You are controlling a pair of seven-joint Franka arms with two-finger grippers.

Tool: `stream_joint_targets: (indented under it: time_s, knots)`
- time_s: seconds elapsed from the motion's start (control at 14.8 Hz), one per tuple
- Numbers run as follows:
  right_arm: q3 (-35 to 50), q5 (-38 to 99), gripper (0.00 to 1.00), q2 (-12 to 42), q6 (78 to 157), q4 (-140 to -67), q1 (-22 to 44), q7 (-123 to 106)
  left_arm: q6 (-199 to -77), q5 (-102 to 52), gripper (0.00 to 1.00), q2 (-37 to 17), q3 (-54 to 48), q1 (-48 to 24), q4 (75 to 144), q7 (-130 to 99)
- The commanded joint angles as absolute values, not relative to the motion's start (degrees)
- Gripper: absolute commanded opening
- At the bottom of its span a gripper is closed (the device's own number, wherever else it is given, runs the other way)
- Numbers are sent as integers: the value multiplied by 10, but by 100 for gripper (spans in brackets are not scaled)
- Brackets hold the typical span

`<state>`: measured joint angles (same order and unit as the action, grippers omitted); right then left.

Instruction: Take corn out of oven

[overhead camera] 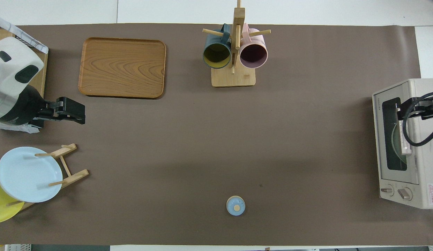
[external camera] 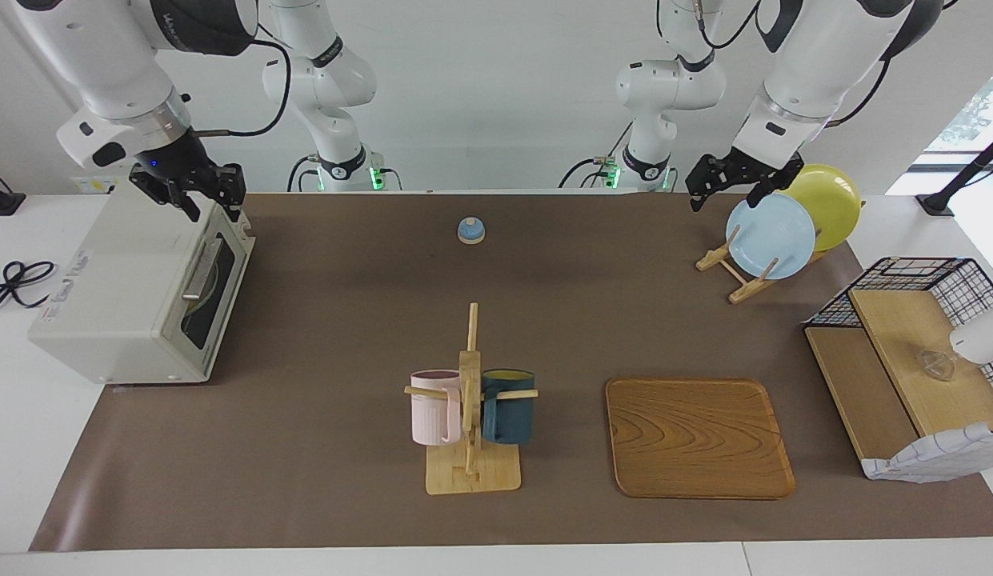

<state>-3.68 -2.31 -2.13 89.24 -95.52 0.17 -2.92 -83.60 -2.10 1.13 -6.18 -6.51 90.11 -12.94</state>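
The off-white oven (external camera: 120,272) stands at the right arm's end of the table, also in the overhead view (overhead camera: 425,139). Its dark glass door is shut, and the metal bar handle (external camera: 200,270) lies across it. A pale plate (overhead camera: 395,139) shows dimly through the glass. The corn is hidden. My right gripper (external camera: 214,206) is open and empty, just above the oven's top front edge near its middle; it also shows in the overhead view (overhead camera: 402,111). My left gripper (external camera: 724,196) is open and empty, waiting above the plate rack.
A wooden mug stand (external camera: 470,408) holds a pink and a dark blue mug. A wooden tray (external camera: 696,436) lies beside it. A rack holds a light blue plate (external camera: 772,236) and a yellow one. A small blue bell (external camera: 470,230) sits near the robots. A wire shelf (external camera: 904,360) stands at the left arm's end.
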Motion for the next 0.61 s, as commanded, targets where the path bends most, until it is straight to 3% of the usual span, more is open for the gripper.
stream_joint_targets:
  time_s: [0.0, 0.54]
  knots:
    - [-35, -41, 0, -76, 953, -1070, -6, -33, -840, -13, 100, 28, -60, -66, 918, -128]
    - [-35, -88, 0, -74, 1023, -1146, -39, 33, -840, -13, 100, 28, -60, -66, 918, -128]
